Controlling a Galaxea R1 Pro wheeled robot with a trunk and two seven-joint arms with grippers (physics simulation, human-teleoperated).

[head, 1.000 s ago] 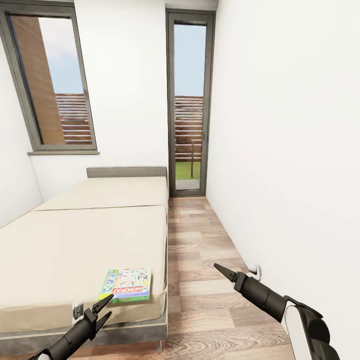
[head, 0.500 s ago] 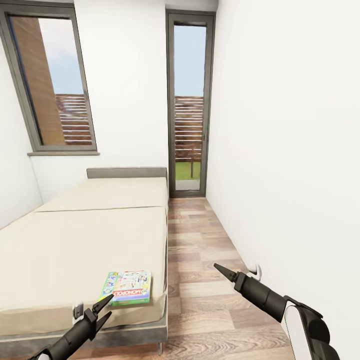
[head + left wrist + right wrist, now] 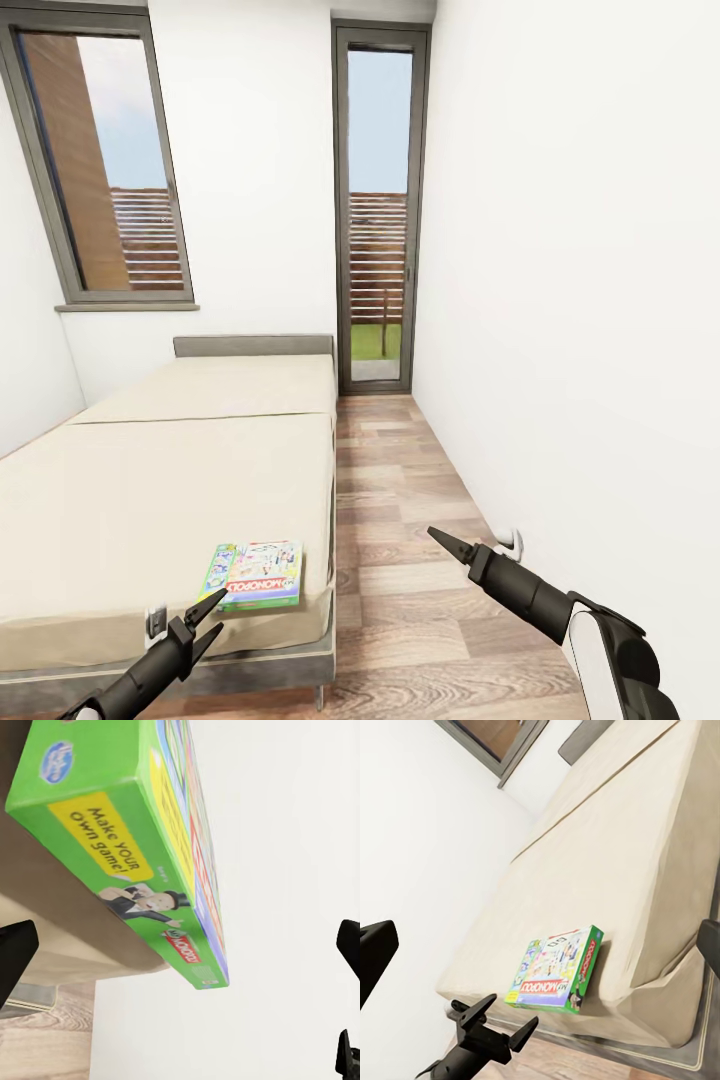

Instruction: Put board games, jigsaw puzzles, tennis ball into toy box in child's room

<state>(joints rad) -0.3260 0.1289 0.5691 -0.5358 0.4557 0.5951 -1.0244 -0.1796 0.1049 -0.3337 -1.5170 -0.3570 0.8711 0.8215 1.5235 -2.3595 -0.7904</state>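
One board game (image 3: 255,573), a green-white box with a red band, lies flat on the beige bed (image 3: 150,480) near its closest right corner. My left gripper (image 3: 207,612) is open just short of the box, over the bed's foot edge. In the left wrist view the box's green side (image 3: 127,855) sits close ahead between the spread fingers (image 3: 15,952). My right gripper (image 3: 440,540) hangs open over the floor to the right of the bed, holding nothing. The right wrist view takes in the box (image 3: 556,971) and the left gripper (image 3: 499,1018) beside it.
A wood-floor aisle (image 3: 400,520) runs between the bed and the white right wall (image 3: 580,350) to a tall glass door (image 3: 378,220). A window (image 3: 100,160) is at the back left. A small white fitting (image 3: 512,543) sits on my right gripper.
The head view has shifted very slightly, so the box sits a touch lower in it. Both arms hold the same pose.
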